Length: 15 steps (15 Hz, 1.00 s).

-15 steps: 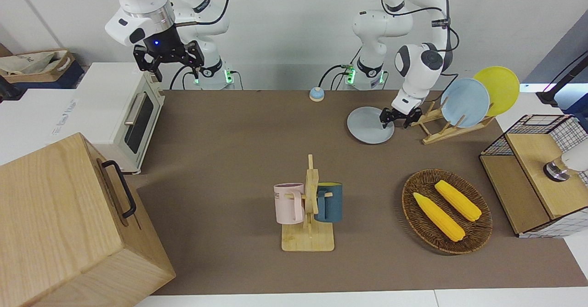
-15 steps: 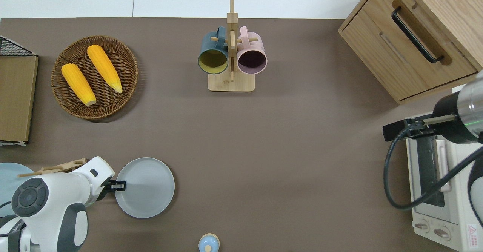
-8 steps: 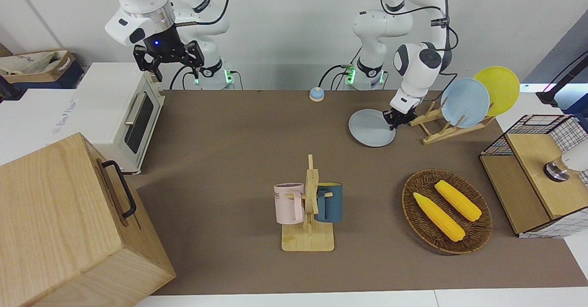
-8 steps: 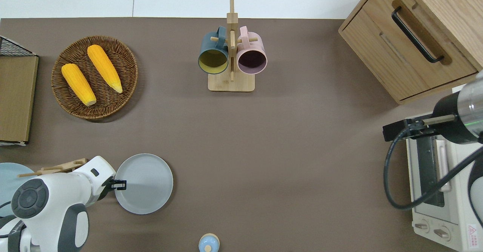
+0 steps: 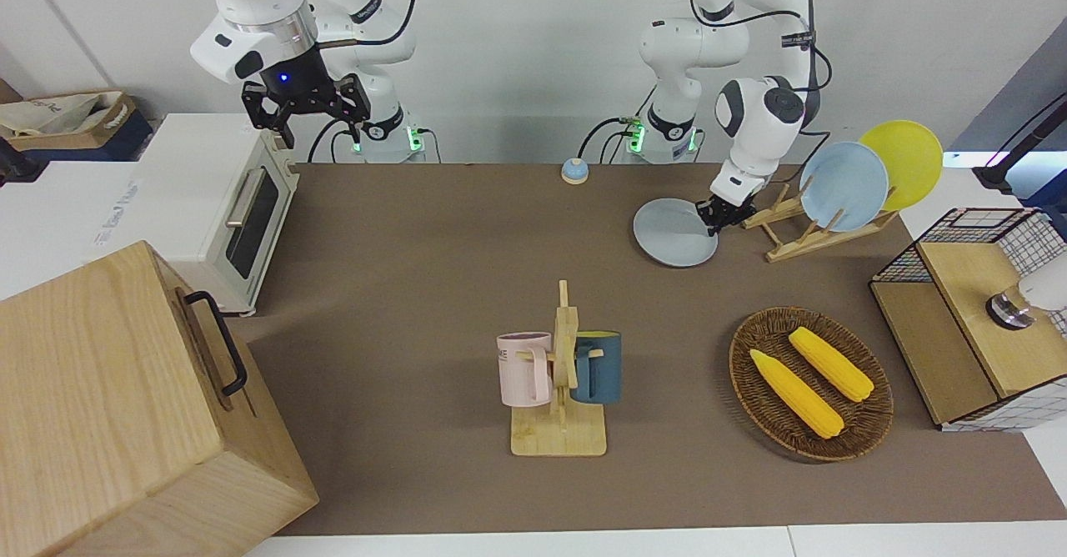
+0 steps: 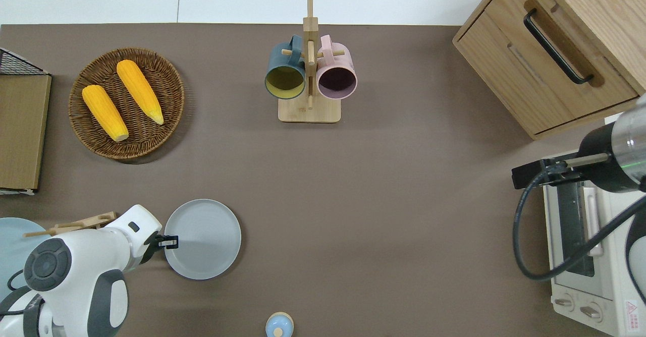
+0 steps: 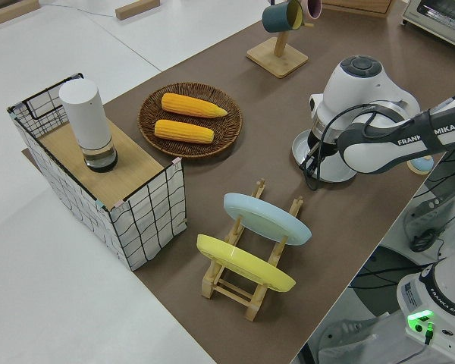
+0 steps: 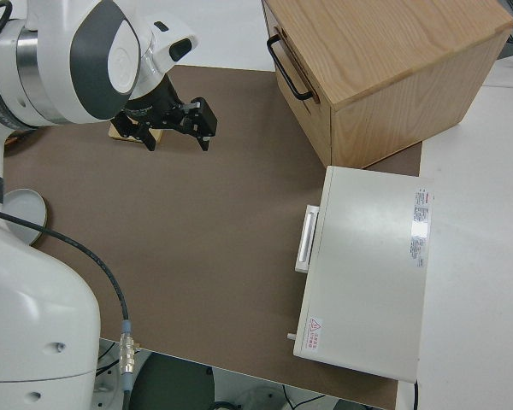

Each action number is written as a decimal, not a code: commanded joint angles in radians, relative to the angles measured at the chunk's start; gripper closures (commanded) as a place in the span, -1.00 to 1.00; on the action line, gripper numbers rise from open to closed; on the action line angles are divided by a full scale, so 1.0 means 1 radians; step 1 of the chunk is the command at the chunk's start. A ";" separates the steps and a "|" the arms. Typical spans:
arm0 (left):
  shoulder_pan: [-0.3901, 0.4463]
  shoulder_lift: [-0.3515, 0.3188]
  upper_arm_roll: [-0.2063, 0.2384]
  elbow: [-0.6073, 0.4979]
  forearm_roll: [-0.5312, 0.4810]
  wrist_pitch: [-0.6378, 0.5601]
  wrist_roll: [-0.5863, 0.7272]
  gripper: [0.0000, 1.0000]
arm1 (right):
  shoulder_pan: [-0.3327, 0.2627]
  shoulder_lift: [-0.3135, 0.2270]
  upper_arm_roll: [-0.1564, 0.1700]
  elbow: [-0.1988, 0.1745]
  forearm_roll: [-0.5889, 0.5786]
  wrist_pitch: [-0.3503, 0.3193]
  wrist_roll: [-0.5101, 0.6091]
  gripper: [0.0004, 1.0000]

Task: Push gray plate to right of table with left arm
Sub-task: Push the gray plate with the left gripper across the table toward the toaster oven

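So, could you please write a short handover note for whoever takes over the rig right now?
Left hand: low at the gray plate's rim, on the side toward the left arm's end; fingers look shut, gripping the rim.
Right hand: parked, open.
Plate lies flat on the table, near the robots, beside the plate rack.
Done: contact made, push begun.
Left: nearly the whole slide toward the right arm's end.

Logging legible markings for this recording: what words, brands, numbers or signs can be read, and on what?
"FRANKA EMIKA" on the left arm's forearm, left side view.
"FRANKA EMIKA" again, partly readable, on a robot base in the same view.
Red triangle warning sign on the oven's sticker; its text is too small.
Pink mug lettering: too small to read.
White cabinet label: blurred.
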<state>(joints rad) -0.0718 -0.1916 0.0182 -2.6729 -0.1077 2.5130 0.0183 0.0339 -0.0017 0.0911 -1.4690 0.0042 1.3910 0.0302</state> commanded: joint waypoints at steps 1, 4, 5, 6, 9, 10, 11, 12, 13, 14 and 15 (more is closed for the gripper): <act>-0.068 0.070 0.000 0.034 -0.021 0.041 -0.080 1.00 | -0.011 -0.008 0.006 -0.001 0.008 -0.012 -0.003 -0.97; -0.106 0.101 -0.020 0.065 -0.021 0.041 -0.127 1.00 | -0.011 -0.008 0.006 -0.001 0.008 -0.012 -0.001 -0.97; -0.127 0.110 -0.023 0.082 -0.021 0.041 -0.155 1.00 | -0.011 -0.008 0.006 0.001 0.008 -0.012 -0.003 -0.97; -0.161 0.124 -0.024 0.097 -0.021 0.041 -0.188 1.00 | -0.011 -0.008 0.004 -0.001 0.008 -0.012 -0.003 -0.97; -0.267 0.181 -0.024 0.162 -0.021 0.040 -0.303 1.00 | -0.011 -0.008 0.006 0.001 0.008 -0.012 -0.003 -0.97; -0.304 0.198 -0.024 0.185 -0.021 0.040 -0.339 1.00 | -0.011 -0.008 0.006 0.001 0.008 -0.012 -0.003 -0.97; -0.336 0.222 -0.024 0.215 -0.023 0.038 -0.375 1.00 | -0.011 -0.008 0.006 -0.001 0.008 -0.012 -0.003 -0.97; -0.361 0.234 -0.024 0.231 -0.023 0.038 -0.400 1.00 | -0.011 -0.008 0.006 -0.001 0.008 -0.012 -0.003 -0.97; -0.382 0.254 -0.024 0.252 -0.023 0.038 -0.425 1.00 | -0.011 -0.008 0.006 0.001 0.008 -0.012 -0.003 -0.97; -0.405 0.273 -0.024 0.277 -0.021 0.038 -0.452 1.00 | -0.011 -0.008 0.006 -0.001 0.008 -0.012 -0.003 -0.97; -0.428 0.287 -0.024 0.300 -0.021 0.038 -0.480 1.00 | -0.011 -0.008 0.004 -0.001 0.008 -0.012 -0.003 -0.97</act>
<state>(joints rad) -0.4252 0.0009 -0.0137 -2.4572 -0.1156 2.5336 -0.3811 0.0339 -0.0017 0.0911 -1.4690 0.0042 1.3910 0.0302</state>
